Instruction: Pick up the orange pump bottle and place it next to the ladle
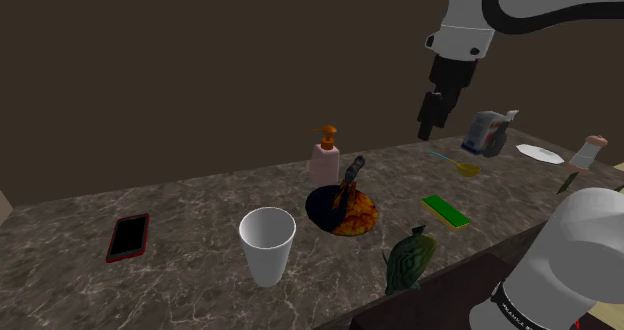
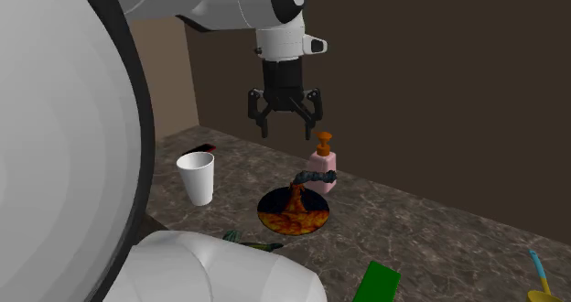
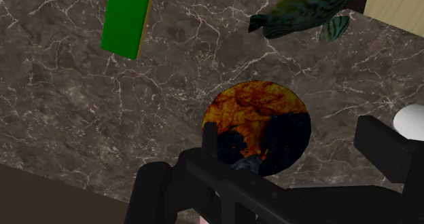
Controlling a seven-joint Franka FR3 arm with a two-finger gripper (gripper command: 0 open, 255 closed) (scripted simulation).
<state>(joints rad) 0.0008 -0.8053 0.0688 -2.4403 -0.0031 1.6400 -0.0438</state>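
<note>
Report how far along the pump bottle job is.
Not done yet: the pump bottle stands upright on the counter, right beside the ladle. The claw has not grasped it yet. In hand: nothing; the claw hangs open above them. Left: grasping the bottle and picking it up.

readable text: none | black band on arm base: white lettering, too small to read | other labels: illegible

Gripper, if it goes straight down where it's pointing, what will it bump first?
Probably the ladle: its round orange-and-black bowl lies right ahead of the open gripper, on the dark veined counter. Depth is hard to judge.
</note>
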